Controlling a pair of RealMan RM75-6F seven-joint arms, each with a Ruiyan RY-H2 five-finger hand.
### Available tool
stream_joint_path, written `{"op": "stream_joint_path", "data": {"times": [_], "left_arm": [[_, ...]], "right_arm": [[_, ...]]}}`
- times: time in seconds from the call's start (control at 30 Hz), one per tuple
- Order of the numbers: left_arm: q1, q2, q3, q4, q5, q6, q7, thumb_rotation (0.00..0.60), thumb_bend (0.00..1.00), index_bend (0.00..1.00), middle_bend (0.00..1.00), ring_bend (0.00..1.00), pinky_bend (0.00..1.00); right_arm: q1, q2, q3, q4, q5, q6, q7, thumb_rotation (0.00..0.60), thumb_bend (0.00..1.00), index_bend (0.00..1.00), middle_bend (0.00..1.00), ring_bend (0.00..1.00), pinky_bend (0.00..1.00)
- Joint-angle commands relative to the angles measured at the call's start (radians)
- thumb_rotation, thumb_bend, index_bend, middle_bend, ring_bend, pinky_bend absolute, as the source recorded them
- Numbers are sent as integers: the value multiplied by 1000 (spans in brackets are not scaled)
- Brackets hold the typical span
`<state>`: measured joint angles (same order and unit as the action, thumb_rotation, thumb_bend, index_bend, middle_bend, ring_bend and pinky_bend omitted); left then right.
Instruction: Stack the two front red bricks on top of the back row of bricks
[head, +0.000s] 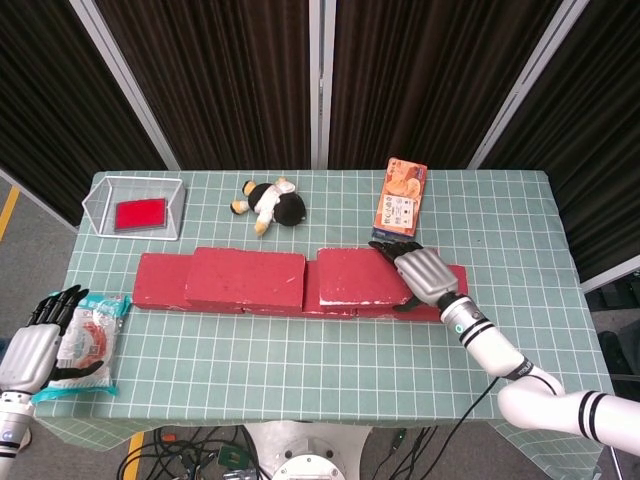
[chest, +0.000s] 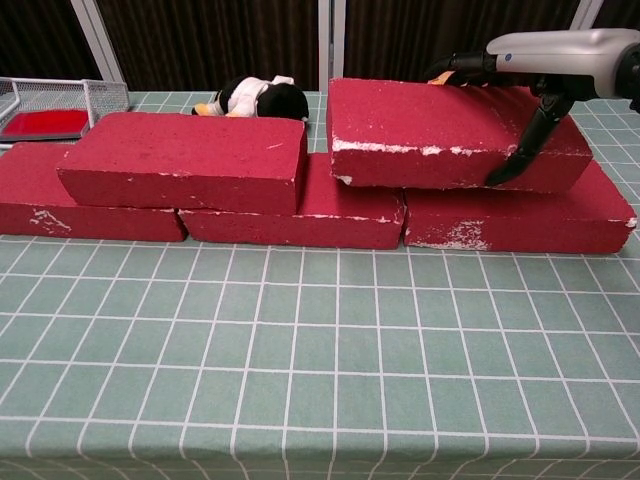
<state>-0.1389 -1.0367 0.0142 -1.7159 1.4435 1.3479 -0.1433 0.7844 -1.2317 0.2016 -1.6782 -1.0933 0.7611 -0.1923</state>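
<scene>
Right hand (head: 420, 276): grips the right end of a red brick (chest: 450, 135) — fingers (chest: 470, 68) curled over its back top edge, thumb (chest: 525, 145) pressed down its front face.
Held brick: hovers just above the back row (head: 240, 298), spanning the seam between the middle and right bricks; in the chest view its left underside looks a touch raised.
Stacked brick (chest: 185, 160): lies flat on the row's left part, just beside the held brick, a narrow gap between their ends.
Right row brick (chest: 520, 215): its right end juts out past the held brick.
Left hand (head: 35, 345): off the tabletop's left front corner, holding nothing, fingers fairly straight and lying close side by side, next to a snack packet (head: 90, 340).
Tabletop (head: 300, 370): green checked cloth.
Behind the row: a black-and-white plush toy (head: 270, 204), an orange box (head: 400, 198) standing just behind the right hand, and a clear tray (head: 100, 200) at the far left — a red card (head: 140, 214) inside it.
</scene>
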Motion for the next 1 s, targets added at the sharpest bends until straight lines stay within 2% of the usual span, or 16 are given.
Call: {"op": "stream_joint_path", "data": {"times": [0.03,0.5,1.0], "left_arm": [[-1,4,0,-4,1,-6,-16,600,2,18,0,0,0],[-2,5,3,22,12,-29,-74,600,2,18,0,0,0],[1,1,4,42,24,-30,-107,600,2,19,0,0,0]], "right_arm": [[19,-22,-13,8,66,-15,-25,600,45,0,238,192,178],[118,-39,-40,-13,235,-24,-154,600,49,0,218,184,169],[165,-50,-67,-29,319,18,-207,600,49,0,181,154,139]]}}
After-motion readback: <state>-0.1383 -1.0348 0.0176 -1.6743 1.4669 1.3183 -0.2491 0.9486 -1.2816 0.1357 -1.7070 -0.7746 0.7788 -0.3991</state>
